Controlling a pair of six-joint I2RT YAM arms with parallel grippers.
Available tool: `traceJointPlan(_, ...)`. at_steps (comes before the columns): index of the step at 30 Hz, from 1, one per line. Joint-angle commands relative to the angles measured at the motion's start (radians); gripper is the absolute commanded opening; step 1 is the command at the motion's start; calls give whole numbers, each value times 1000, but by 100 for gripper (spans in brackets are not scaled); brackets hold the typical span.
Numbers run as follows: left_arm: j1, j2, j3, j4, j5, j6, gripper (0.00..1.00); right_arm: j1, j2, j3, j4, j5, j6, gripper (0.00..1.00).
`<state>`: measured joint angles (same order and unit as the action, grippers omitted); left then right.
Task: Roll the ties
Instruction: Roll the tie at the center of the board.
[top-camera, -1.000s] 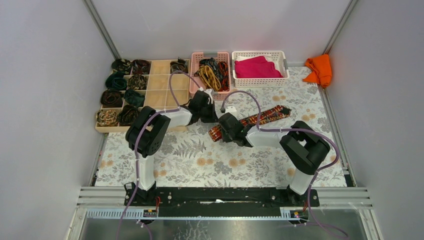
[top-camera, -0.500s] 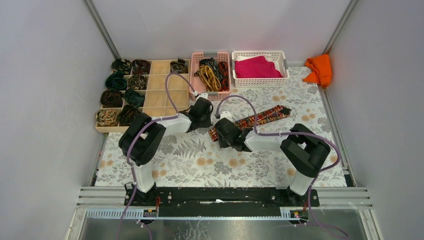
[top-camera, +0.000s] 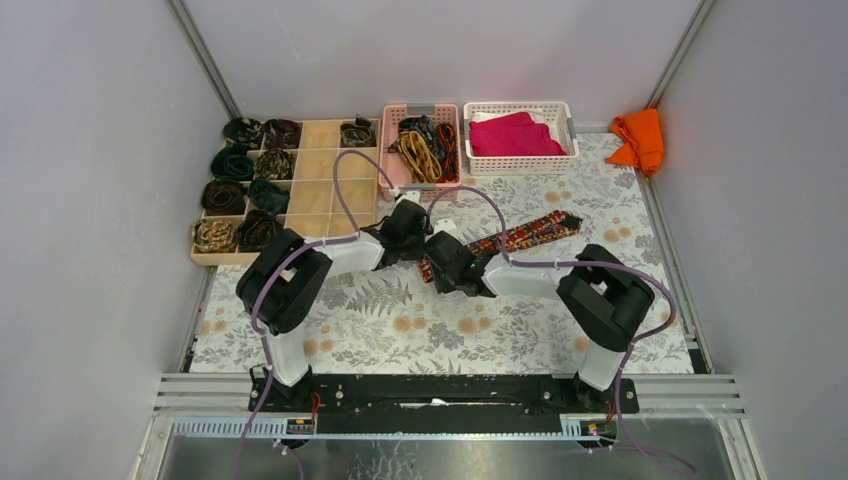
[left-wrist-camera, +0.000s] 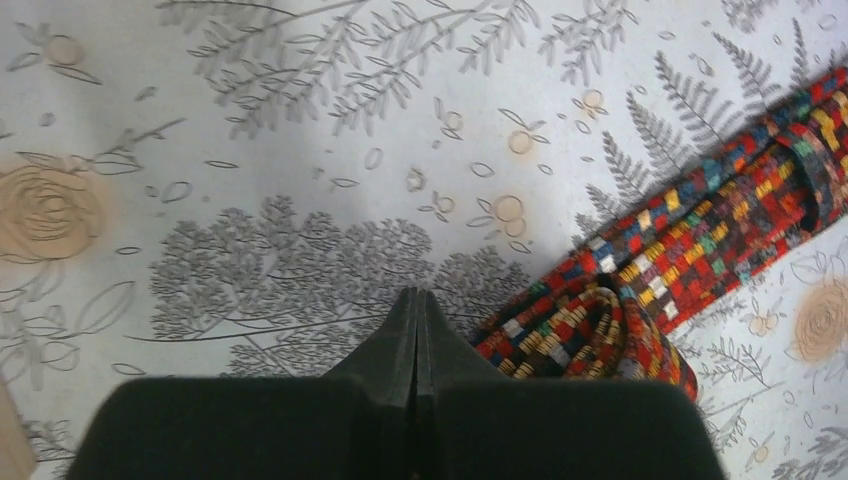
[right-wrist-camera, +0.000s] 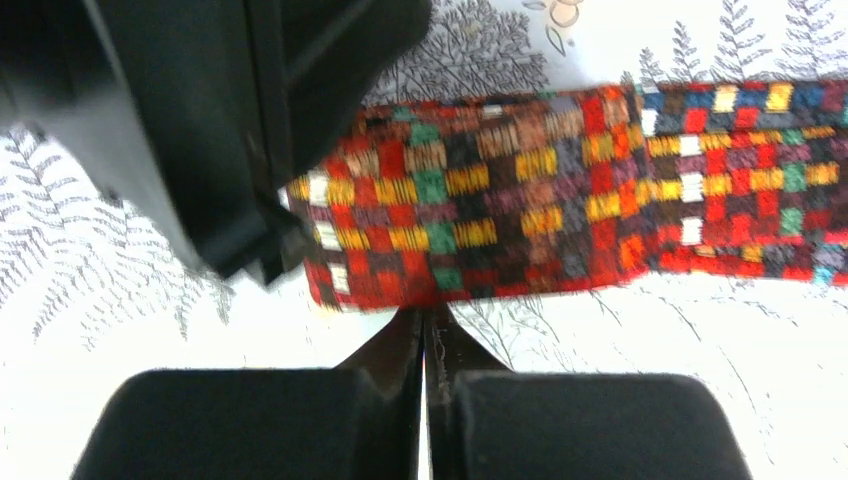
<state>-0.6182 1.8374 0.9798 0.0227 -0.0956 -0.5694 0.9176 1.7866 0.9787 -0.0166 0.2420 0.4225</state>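
Observation:
One red-orange-and-dark checked tie (top-camera: 530, 232) lies diagonally on the floral cloth, its near end folded over into a small loop (left-wrist-camera: 590, 325). My left gripper (left-wrist-camera: 417, 296) is shut and empty, its tip on the cloth just left of that looped end. My right gripper (right-wrist-camera: 430, 314) is also shut, with its tip touching the tie's near edge (right-wrist-camera: 560, 200); nothing shows between its jaws. In the top view both grippers, left (top-camera: 412, 243) and right (top-camera: 440, 257), crowd together at the tie's lower left end. The black body of the left gripper (right-wrist-camera: 200, 130) fills the upper left of the right wrist view.
A wooden divided tray (top-camera: 322, 165) at the back left holds several rolled ties. A pink basket (top-camera: 390, 150) holds loose ties. Beside it stands a white basket (top-camera: 520, 108) with magenta cloth, and an orange cloth (top-camera: 640, 138) lies in the far right corner.
The left gripper has come nearer, down beside the tie's end. The right gripper has shifted slightly left along the tie toward it. Both stayed shut.

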Motion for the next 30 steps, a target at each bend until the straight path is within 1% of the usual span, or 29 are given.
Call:
traceJointPlan(1, 62, 43, -7, -243, -57, -22, 0, 26, -123, 3, -134, 51, -24, 0)
traceJointPlan(5, 106, -34, 54, -326, -174, -43, 0, 50, -240, -1, -236, 143, -43, 1)
traceJointPlan(8, 107, -126, 72, -367, -243, -42, 0, 58, -300, 36, -295, 177, -80, 9)
traceJointPlan(10, 107, -196, 50, -375, -271, -45, 0, 63, -303, 69, -326, 182, -115, 14)
traceJointPlan(12, 107, -275, 5, -372, -285, -62, 0, 69, -279, 107, -339, 184, -151, 24)
traceJointPlan(14, 107, -366, -59, -350, -283, -80, 0, 78, -237, 145, -345, 188, -183, 29)
traceJointPlan(15, 107, -417, -93, -337, -285, -90, 0, 82, -206, 170, -346, 188, -197, 35)
traceJointPlan(17, 108, -511, -155, -313, -292, -99, 0, 94, -157, 203, -339, 187, -224, 43)
traceJointPlan(18, 109, -567, -176, -310, -302, -104, 0, 101, -134, 217, -330, 189, -237, 49)
traceJointPlan(21, 109, -659, -216, -308, -316, -96, 0, 112, -61, 259, -321, 184, -267, 58)
traceJointPlan(24, 117, -697, -229, -312, -306, -82, 1, 116, -2, 296, -326, 186, -285, 61)
traceJointPlan(30, 130, -685, -248, -283, -251, -82, 0, 118, 36, 316, -286, 185, -311, 67)
